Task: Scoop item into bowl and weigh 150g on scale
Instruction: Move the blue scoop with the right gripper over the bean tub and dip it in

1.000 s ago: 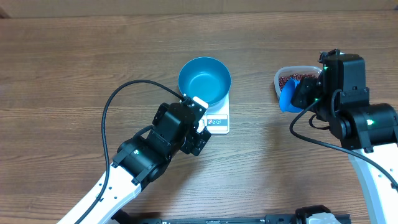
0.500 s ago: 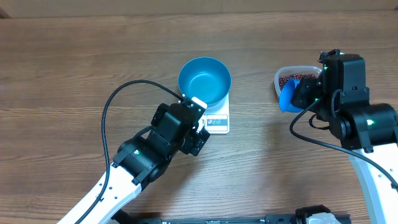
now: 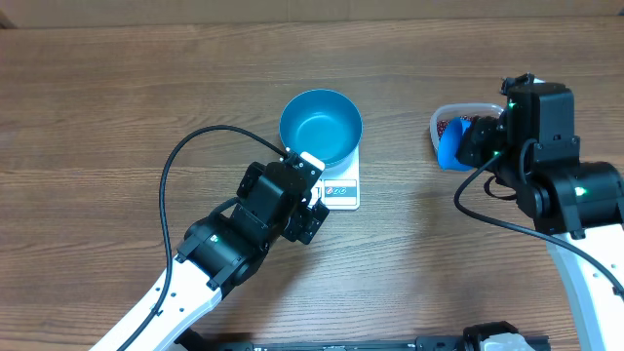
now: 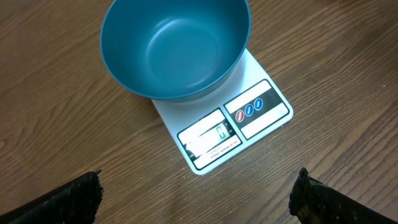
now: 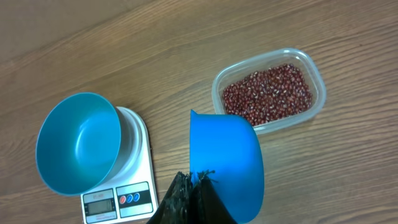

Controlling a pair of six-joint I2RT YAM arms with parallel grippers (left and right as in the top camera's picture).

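Observation:
The teal bowl (image 3: pixel 321 127) stands empty on the white scale (image 3: pixel 343 193). In the left wrist view the bowl (image 4: pixel 174 46) and scale (image 4: pixel 239 121) lie just ahead of my left gripper (image 4: pixel 196 202), which is open wide over bare wood with nothing in it. My right gripper (image 5: pixel 194 185) is shut on the rim of a bright blue scoop (image 5: pixel 227 165). The scoop (image 3: pixel 451 148) hangs over the near-left edge of the clear tub (image 3: pixel 441 117). Red-brown beans (image 5: pixel 268 92) fill the tub (image 5: pixel 318 68). No beans show on the scoop.
A black cable (image 3: pixel 195 146) loops from the left arm across the wood to the left of the bowl. The right arm's body (image 3: pixel 561 180) stands beside the tub and hides its right part in the overhead view.
The blue scoop in my right gripper has shifted slightly up over the tub, now covering more of the beans. The left arm, bowl and scale have not moved.

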